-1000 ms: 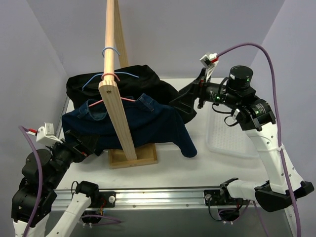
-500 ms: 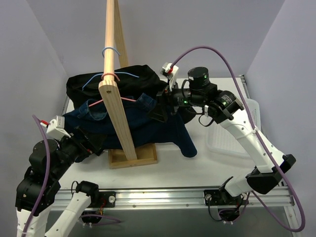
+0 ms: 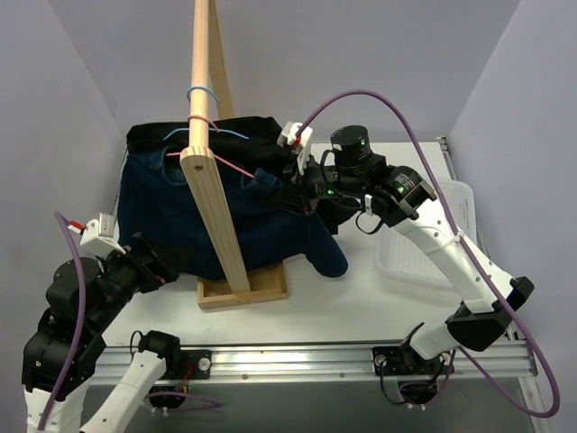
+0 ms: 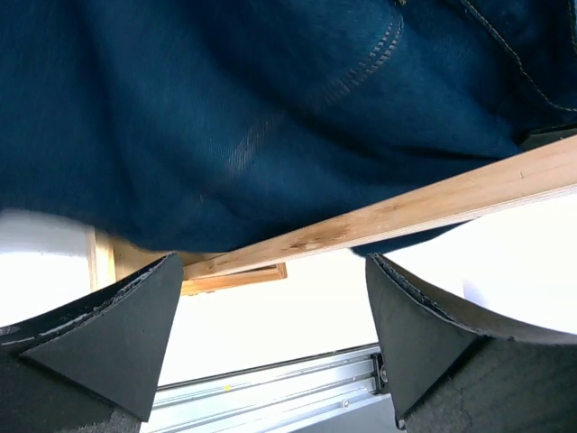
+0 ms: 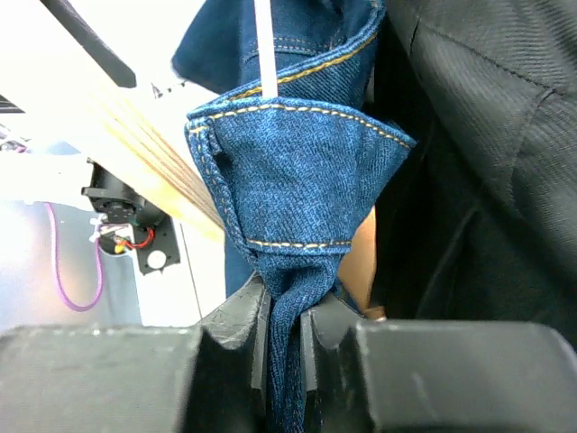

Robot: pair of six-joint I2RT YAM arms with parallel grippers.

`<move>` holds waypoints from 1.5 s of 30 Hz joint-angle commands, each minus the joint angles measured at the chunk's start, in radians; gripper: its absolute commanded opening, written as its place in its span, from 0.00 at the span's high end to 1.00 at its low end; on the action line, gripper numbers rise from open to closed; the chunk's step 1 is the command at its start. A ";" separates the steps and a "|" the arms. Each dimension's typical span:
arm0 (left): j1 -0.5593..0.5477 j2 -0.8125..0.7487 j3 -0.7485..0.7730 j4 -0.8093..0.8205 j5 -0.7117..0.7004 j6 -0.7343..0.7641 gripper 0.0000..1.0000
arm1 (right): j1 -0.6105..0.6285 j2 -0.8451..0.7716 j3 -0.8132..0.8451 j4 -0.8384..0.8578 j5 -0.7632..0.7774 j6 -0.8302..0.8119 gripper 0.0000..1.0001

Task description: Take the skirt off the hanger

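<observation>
A dark blue denim skirt (image 3: 180, 216) hangs on a pink hanger (image 3: 236, 169) hooked over the sloping wooden pole (image 3: 203, 90). My right gripper (image 3: 290, 185) reaches in from the right and is shut on the skirt's stitched waistband. In the right wrist view a bunched fold of denim (image 5: 288, 171) is pinched between the two fingers of the right gripper (image 5: 287, 316). My left gripper (image 3: 171, 262) stands open just below the skirt's lower left hem. In the left wrist view the left gripper (image 4: 275, 343) holds nothing, with the skirt (image 4: 270, 117) above it.
A black garment (image 3: 252, 135) on a blue hanger (image 3: 203, 92) hangs behind the skirt, close to my right fingers (image 5: 487, 162). The rack's wooden base (image 3: 243, 289) sits under the skirt. A white tray (image 3: 424, 244) lies at the right.
My right gripper swung left from beside the rack to the skirt's waistband and shut on it. The skirt now hangs turned, its left end further back. The left gripper shifted only slightly.
</observation>
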 commanded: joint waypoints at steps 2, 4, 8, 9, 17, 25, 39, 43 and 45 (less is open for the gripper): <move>-0.003 0.011 0.038 -0.014 0.000 0.024 0.09 | 0.001 0.003 0.043 0.007 0.044 -0.027 1.00; -0.003 0.017 0.046 -0.019 -0.004 0.027 0.10 | 0.004 0.017 0.063 -0.005 0.049 -0.033 1.00; -0.003 0.034 0.085 -0.031 -0.015 0.042 0.10 | 0.033 0.043 0.098 -0.005 0.069 -0.059 1.00; -0.003 0.036 0.089 -0.033 -0.015 0.043 0.10 | 0.041 0.046 0.104 -0.008 0.069 -0.070 1.00; -0.003 0.031 0.078 -0.030 0.000 0.033 0.12 | 0.085 0.113 0.260 -0.083 0.035 -0.147 1.00; -0.003 0.050 0.102 -0.025 0.020 0.052 0.15 | 0.124 0.199 0.425 -0.121 0.053 -0.137 1.00; -0.003 0.083 0.162 -0.027 0.045 0.099 0.19 | 0.176 0.198 0.452 -0.069 0.199 -0.127 1.00; -0.003 0.088 0.156 -0.025 0.060 0.101 0.21 | 0.176 0.193 0.510 -0.100 0.176 -0.124 1.00; -0.003 0.091 0.158 -0.028 0.060 0.098 0.21 | 0.176 0.201 0.534 -0.120 0.158 -0.121 1.00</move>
